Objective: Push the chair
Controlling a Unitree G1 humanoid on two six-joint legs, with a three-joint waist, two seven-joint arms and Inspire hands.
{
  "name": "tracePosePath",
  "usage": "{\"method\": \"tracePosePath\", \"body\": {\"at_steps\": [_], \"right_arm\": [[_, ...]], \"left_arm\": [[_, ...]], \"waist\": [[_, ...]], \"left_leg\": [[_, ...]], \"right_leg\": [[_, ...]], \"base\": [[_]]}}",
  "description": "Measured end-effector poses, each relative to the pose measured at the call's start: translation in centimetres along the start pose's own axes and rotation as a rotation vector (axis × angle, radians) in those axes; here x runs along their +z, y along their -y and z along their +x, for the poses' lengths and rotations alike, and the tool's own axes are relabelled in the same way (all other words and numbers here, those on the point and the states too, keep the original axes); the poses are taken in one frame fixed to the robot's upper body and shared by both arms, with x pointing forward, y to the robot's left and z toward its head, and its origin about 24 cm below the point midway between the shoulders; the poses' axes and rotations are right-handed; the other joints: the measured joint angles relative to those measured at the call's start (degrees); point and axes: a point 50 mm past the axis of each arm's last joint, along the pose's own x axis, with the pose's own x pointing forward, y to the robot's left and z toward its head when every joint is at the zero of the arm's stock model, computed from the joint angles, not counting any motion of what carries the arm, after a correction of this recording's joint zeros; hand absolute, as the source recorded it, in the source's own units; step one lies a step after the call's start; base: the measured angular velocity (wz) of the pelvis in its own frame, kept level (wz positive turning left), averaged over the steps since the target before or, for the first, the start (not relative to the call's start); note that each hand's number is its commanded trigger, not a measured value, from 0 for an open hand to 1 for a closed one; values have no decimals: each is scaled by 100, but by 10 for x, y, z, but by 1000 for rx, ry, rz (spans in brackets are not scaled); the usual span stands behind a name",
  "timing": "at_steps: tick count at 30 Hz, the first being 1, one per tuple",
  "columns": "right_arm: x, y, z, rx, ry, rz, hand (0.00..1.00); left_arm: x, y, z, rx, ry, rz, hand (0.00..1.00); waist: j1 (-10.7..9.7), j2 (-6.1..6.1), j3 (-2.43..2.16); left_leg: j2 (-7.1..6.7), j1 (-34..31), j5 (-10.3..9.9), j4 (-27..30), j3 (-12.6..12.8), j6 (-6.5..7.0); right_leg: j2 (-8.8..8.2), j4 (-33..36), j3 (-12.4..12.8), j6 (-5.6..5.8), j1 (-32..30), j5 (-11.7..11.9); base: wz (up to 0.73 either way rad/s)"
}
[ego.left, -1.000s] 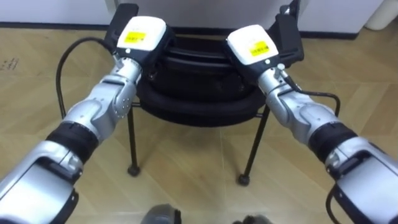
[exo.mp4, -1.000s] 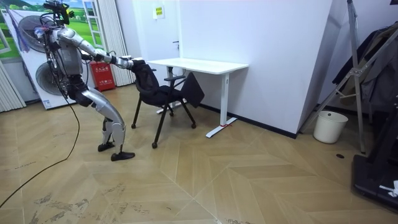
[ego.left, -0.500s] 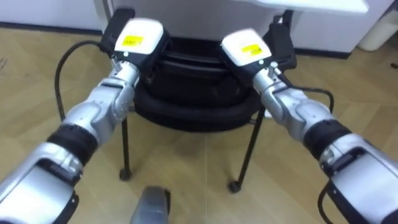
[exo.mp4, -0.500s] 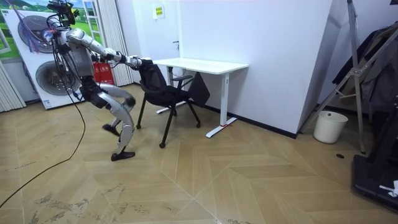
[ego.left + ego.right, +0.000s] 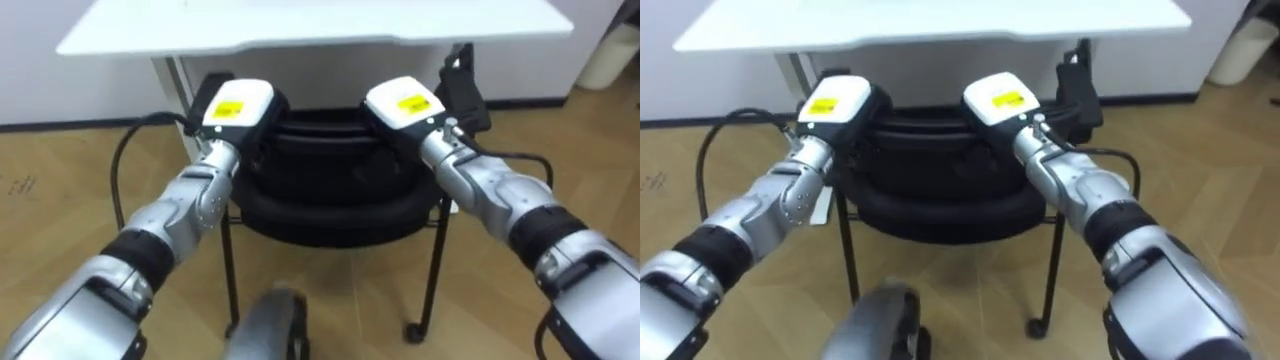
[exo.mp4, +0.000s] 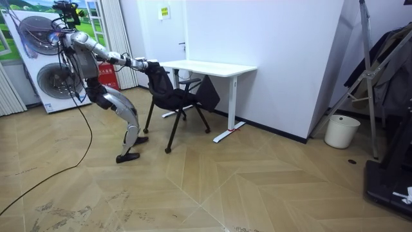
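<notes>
A black chair [image 5: 330, 175] on thin metal legs stands in front of me, its seat partly under the white desk [image 5: 300, 25]. My left hand [image 5: 238, 108] and right hand [image 5: 405, 105] lie against the top of the chair's backrest, a little apart. Only the backs of the hands show; the fingers are hidden beyond them. In the room view I lean forward in mid-stride at the room view's left, both arms stretched out to the chair [image 6: 174, 96], which stands at the desk [image 6: 206, 66].
A white bin [image 6: 339, 131] stands by the wall at the room view's right, near a rack with dark clothing [image 6: 386, 71]. A red extinguisher [image 6: 108, 77] and a washing machine [image 6: 48, 80] are behind me. Wooden floor lies open around the chair.
The chair has slid towards the desk with both hands on its backrest. I have stepped forward after it, and the desk top has come into the eye view.
</notes>
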Motion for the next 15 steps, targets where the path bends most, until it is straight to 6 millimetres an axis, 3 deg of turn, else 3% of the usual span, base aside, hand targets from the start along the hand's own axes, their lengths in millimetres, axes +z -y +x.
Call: {"method": "tracePosePath", "body": {"at_steps": [1,2,3,4,5,6,8,12,15], "right_arm": [[0,-1,-2,-21,-6,-1,100],[-1,-1,-2,-37,-19,-2,100],[-1,-1,-2,-41,-21,-3,100],[-1,1,-2,-53,-21,-5,100],[0,3,-1,-69,-25,-14,100],[0,3,-1,-75,-25,-16,100],[1,5,0,-86,-23,-20,100],[0,8,0,-105,-26,-26,100],[1,9,0,-110,-25,-25,100]], "left_arm": [[3,-1,1,4,7,8,100],[5,-4,3,11,12,21,100],[4,-5,3,12,10,27,100],[6,-7,5,18,13,28,100],[6,-10,5,26,13,32,100],[6,-10,5,29,11,31,100],[6,-13,5,34,16,31,100],[7,-19,7,46,18,37,100],[6,-21,6,49,21,45,100]], "waist": [[-38,16,-25],[-34,-48,-27],[-33,-37,-48],[-12,-12,-106],[50,-9,-113],[51,-11,-115],[-34,-113,-128],[-233,-100,-132],[-274,-51,-133]], "left_leg": [[46,254,-68,-298,6,180],[65,284,-179,-364,154,298],[79,284,-220,-389,198,344],[77,257,-306,-408,239,371],[58,271,-356,-470,341,452],[44,282,-383,-480,392,495],[-199,354,-515,-433,517,703],[-328,335,-767,-188,496,902],[-322,332,-964,-26,467,950]], "right_leg": [[33,-87,46,105,3,53],[43,-172,156,216,-9,110],[44,-250,169,260,-18,133],[32,-363,214,327,-93,166],[-56,-452,260,477,-90,256],[-142,-490,231,530,-78,318],[-598,-470,110,700,-29,691],[-778,-347,-59,795,59,740],[-891,132,-143,866,-166,1180]], "base": [[0],[-7],[-25],[-48],[-52],[-41],[-12],[5],[-5]]}}
